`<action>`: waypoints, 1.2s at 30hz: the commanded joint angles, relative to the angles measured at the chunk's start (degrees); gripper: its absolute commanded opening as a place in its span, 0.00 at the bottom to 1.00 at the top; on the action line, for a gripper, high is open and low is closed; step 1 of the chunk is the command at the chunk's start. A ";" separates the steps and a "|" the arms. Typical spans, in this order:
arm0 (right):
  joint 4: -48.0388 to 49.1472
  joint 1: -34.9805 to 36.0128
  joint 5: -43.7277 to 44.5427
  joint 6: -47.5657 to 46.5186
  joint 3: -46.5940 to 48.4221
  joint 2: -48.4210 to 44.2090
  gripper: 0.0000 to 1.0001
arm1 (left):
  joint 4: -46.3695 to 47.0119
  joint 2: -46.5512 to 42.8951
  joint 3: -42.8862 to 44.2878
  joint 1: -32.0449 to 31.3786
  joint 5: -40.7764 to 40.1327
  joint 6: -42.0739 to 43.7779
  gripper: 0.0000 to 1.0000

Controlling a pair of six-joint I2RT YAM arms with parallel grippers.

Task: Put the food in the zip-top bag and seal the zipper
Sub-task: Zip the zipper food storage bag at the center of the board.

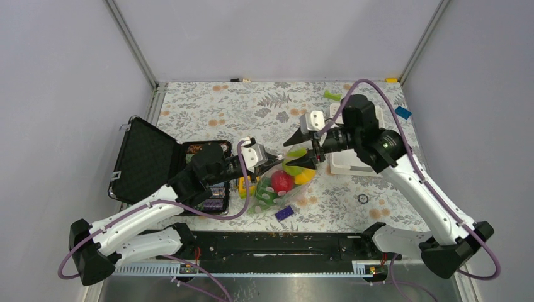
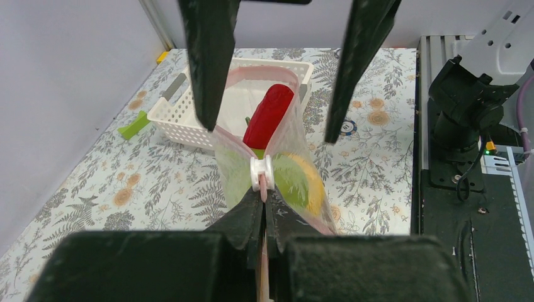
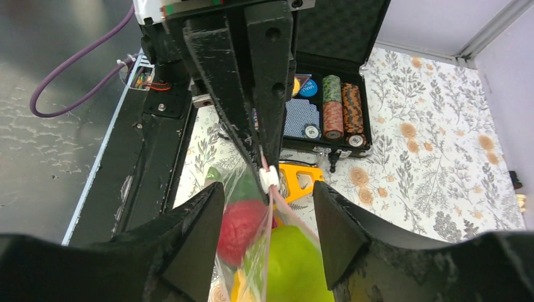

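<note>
The left hand (image 2: 263, 204) has its fingers pressed together, clamped on the end of the zipper (image 2: 262, 70) of the clear bag (image 2: 232, 168), right behind the white slider (image 2: 261, 173). Past the slider the pink strip spreads into a loop, so the mouth of the bag stands open there. The bag hangs from this grip above the middle of the surface (image 1: 208, 110).

The right hand (image 3: 266, 195) faces it from the far right with its fingers apart, one on each side of the bag's top edge. I cannot tell whether they touch the plastic.

Inside the bag lie a red ball fruit (image 3: 239, 226), a round green piece (image 3: 296, 264), a long red piece (image 2: 267, 116) and a yellow fruit (image 2: 315, 189).

Just left of the bag a yellow triangle toy (image 3: 296, 179) lies on the surface, and a blue brick (image 1: 284, 213) lies just near of it. A white basket (image 2: 182, 119) sits to the right, behind the right hand. An open black case (image 1: 148, 160) holding stacks of chips (image 3: 343, 110) stands to the left. A green brick (image 1: 332, 95) lies at the far edge.
</note>
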 commanded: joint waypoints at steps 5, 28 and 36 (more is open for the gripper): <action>0.38 3.21 1.76 0.44 5.36 4.89 0.51 | 3.55 -1.51 1.92 0.10 0.80 0.13 0.00; -8.60 4.87 5.12 -3.03 8.38 7.47 0.00 | 3.97 -3.03 0.12 0.14 0.74 0.17 0.00; -12.15 4.80 15.17 -3.01 8.51 7.52 0.00 | 6.24 -7.51 -4.16 0.18 -3.71 -1.57 0.00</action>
